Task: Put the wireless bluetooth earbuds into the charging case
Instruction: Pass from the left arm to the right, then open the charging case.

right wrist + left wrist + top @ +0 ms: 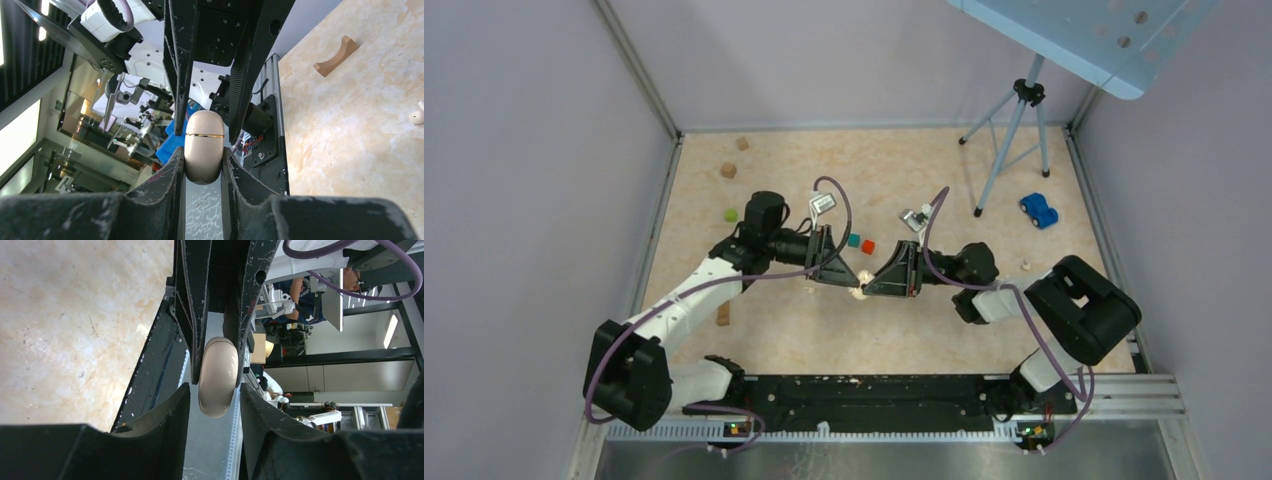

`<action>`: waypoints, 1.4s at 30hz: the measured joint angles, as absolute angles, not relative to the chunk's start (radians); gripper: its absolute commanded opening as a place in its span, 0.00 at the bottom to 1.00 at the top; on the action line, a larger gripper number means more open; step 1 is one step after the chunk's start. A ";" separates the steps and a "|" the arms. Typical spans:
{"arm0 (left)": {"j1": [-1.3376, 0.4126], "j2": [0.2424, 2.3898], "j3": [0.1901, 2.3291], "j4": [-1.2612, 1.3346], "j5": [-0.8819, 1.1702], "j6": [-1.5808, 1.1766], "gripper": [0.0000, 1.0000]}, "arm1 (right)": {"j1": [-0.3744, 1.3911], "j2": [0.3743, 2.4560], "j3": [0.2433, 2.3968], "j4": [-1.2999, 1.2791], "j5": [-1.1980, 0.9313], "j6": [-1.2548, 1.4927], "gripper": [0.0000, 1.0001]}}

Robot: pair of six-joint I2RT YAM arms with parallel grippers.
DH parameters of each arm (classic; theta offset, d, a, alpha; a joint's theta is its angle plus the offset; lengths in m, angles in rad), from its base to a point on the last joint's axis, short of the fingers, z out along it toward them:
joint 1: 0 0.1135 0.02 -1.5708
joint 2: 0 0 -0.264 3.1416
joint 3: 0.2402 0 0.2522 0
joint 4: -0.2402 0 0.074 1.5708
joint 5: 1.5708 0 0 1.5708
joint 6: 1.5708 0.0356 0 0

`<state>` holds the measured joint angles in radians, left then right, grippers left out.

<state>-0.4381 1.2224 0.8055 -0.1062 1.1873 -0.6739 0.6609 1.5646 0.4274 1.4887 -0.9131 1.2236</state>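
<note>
The cream-beige charging case (203, 152) is closed, with a thin gold seam across it. My right gripper (202, 155) is shut on its lower end and holds it above the table. My left gripper (215, 392) is open. Its fingers stand on either side of the case's (218, 375) free end with a small gap on each side. In the top view both grippers, left (848, 282) and right (872, 287), meet tip to tip at the table's middle, with the case (859, 291) between them. A white earbud (416, 117) lies on the table at the right edge of the right wrist view.
A teal cube (853, 240) and a red cube (868, 246) lie just behind the grippers. A green cube (730, 214) and tan blocks (728, 170) lie at the back left. A tan arch block (722, 315) lies left. A blue toy car (1038, 210) and a tripod (1014, 130) stand at the back right.
</note>
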 measured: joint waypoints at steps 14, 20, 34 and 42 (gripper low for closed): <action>-0.459 1.223 0.800 -0.075 1.150 -0.725 0.00 | 0.665 1.564 0.417 1.483 -0.900 1.214 0.52; -0.459 1.232 0.799 -0.043 1.118 -0.793 0.00 | 0.665 1.507 0.380 1.349 -0.809 1.123 0.60; -0.452 1.219 0.797 0.020 1.082 -0.870 0.00 | 0.662 1.459 0.338 1.279 -0.727 1.073 0.61; -0.450 1.199 0.797 0.028 1.058 -0.885 0.00 | 0.657 1.449 0.287 1.280 -0.683 1.079 0.62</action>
<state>-0.4503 1.1992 0.7975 0.0280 1.0580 -0.8852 0.6571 1.4487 0.2867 1.2797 -0.6827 1.0786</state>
